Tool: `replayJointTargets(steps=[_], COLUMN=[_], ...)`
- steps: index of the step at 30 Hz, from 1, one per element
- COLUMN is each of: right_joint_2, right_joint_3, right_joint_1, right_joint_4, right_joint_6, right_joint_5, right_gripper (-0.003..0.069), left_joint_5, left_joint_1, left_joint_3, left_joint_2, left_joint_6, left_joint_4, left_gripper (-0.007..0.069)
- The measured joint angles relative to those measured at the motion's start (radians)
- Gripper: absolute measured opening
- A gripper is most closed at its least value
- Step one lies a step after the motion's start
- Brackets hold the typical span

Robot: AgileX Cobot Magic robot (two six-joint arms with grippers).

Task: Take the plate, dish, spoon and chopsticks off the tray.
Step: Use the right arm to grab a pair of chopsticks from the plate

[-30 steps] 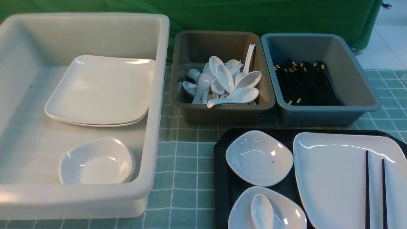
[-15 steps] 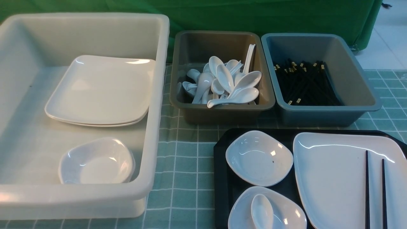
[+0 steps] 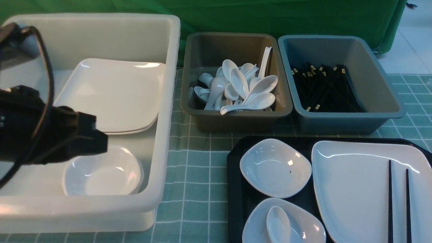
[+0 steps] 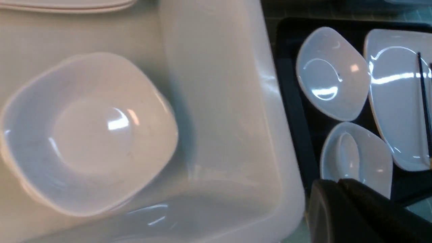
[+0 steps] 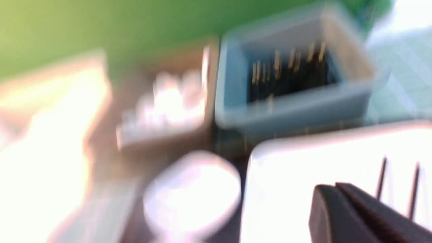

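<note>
Left wrist view, left end effector point(image 4: 337, 189) closed, empty

My front camera looks forward and down across the table point(image 3: 195, 175). Both wrist cameras hang closer, and all three catch the plate point(image 3: 351, 189).

A green cloth backdrop point(image 3: 270, 13) hangs right across the back. Down in front, the table wears a pale green checked tablecloth point(image 3: 195, 175) with white grid lines, and off at the far right corner there's a bright patch of pale floor point(image 3: 413, 44).
</note>
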Motion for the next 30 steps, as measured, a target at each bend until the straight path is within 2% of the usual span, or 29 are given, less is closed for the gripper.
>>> replayJointTargets(steps=[2,4,6,9,12,15,17,18,19,22,26,30], right_joint_2=[0.207,0.368,0.532,0.701,0.817,0.935,1.021,1.033,1.084,1.148,1.212,1.252], right_joint_3=[-0.183,-0.272,-0.354,-0.408,-0.443,-0.459,-0.463,-0.463,-0.463,-0.463,-0.463,-0.464], right_joint_1=[0.0,0.0,0.0,0.0,0.0,0.0,0.0,0.0,0.0,0.0,0.0,0.0], right_joint_4=[-0.032,-0.057,-0.081,-0.103,-0.137,-0.19,-0.266,-0.272,-0.32,-0.345,-0.346,-0.347], right_joint_6=[-0.078,-0.116,-0.16,-0.161,-0.102,-0.031,0.049,0.055,0.111,0.164,0.197,0.229], right_joint_5=[0.239,0.399,0.521,0.565,0.565,0.562,0.553,0.55,0.521,0.447,0.367,0.331], right_gripper=[0.0022,0.002,0.002,0.0019,0.0022,0.0063,0.0203,0.0234,0.0407,0.0622,0.0681,0.0676], left_joint_5=[-0.01,-0.01,-0.01,-0.021,-0.05,-0.062,-0.064,-0.064,-0.067,-0.07,-0.079,-0.081], left_joint_1=[-0.134,-0.228,-0.375,-0.486,-0.577,-0.622,-0.648,-0.648,-0.648,-0.648,-0.648,-0.648], left_joint_3=[0.0,0.0,0.0,0.0,0.0,0.0,0.0,0.0,0.0,0.0,0.0,0.0], left_joint_2=[0.04,0.079,0.119,0.141,0.15,0.153,0.153,0.153,0.153,0.153,0.153,0.153], left_joint_6=[-0.059,-0.119,-0.204,-0.278,-0.314,-0.335,-0.348,-0.348,-0.35,-0.35,-0.35,-0.35], left_joint_4=[0.057,0.119,0.202,0.257,0.264,0.267,0.269,0.269,0.276,0.291,0.297,0.302], left_gripper=[0.0001,0.0,0.0,0.0,0.0,0.0,0.0,0.0,0.0,0.0,0.0,0.0])
